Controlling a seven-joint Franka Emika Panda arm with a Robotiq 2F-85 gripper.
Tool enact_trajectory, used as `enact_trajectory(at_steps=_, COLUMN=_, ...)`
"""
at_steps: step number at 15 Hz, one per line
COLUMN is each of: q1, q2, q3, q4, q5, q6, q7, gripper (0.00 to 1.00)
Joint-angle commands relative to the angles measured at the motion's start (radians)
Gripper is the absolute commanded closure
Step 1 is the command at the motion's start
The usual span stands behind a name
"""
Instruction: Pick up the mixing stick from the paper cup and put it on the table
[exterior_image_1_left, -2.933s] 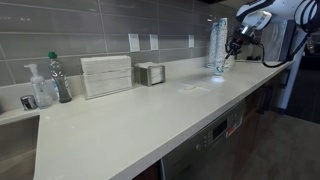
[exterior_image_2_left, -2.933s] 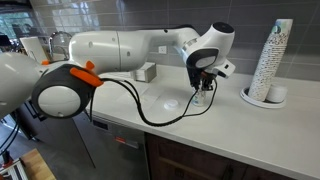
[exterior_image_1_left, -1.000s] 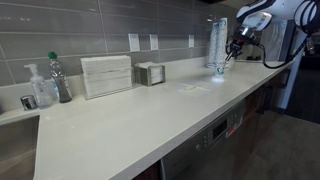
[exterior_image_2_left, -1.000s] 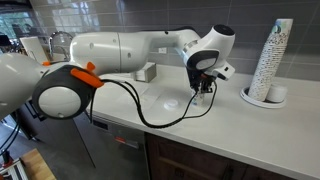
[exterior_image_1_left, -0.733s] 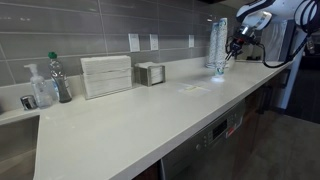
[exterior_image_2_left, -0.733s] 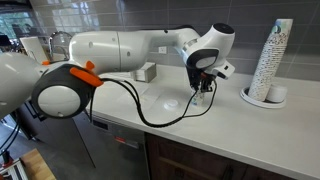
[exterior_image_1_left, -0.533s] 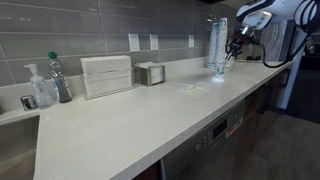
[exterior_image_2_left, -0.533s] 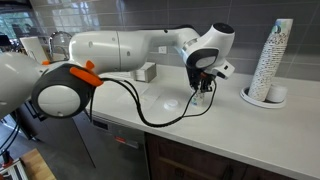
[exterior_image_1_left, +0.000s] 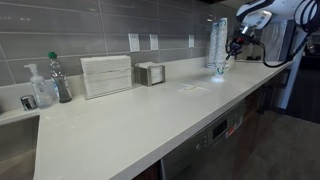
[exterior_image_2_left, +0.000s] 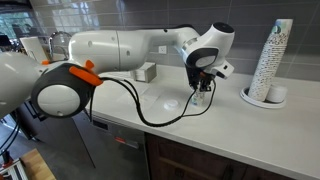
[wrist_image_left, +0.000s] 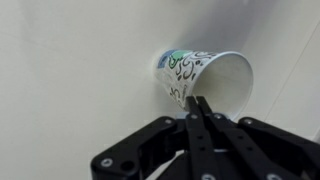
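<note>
The paper cup (wrist_image_left: 205, 75), whitish with green and black print, stands on the off-white table (wrist_image_left: 60, 80). It is small in both exterior views (exterior_image_1_left: 220, 68) (exterior_image_2_left: 203, 101), near the tall stack of cups. My gripper (wrist_image_left: 197, 100) hangs right over it with both black fingers pressed together and their tips at the cup's near rim. It also shows in both exterior views (exterior_image_1_left: 233, 47) (exterior_image_2_left: 203, 87). The mixing stick does not show. The part of the cup's inside that I see looks bare white, and I cannot tell if anything is pinched between the fingers.
A tall pale stack of cups (exterior_image_2_left: 272, 60) stands on a round base close to the cup. A napkin holder (exterior_image_1_left: 150, 74), a white box (exterior_image_1_left: 106, 76), bottles (exterior_image_1_left: 60, 78) and a soap dispenser (exterior_image_1_left: 40, 88) line the tiled back wall. The table's front edge (exterior_image_1_left: 170, 140) runs alongside.
</note>
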Motion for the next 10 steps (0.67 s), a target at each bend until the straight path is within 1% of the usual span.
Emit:
enact_trajectory(at_steps=1, q1=0.006, q2=-0.018, q3=-0.011, q4=-0.012, q5=-0.013, q6=-0.028, q7=0.016, gripper=0.99)
enact_trajectory(at_steps=6, q1=0.002, q2=-0.048, q3=-0.003, q4=-0.03, q5=-0.005, q6=-0.048, q7=-0.007, gripper=0.99)
enact_trajectory(at_steps=10, q1=-0.011, q2=-0.094, q3=0.001, q4=-0.049, q5=0.004, q6=-0.038, q7=-0.034, gripper=0.99)
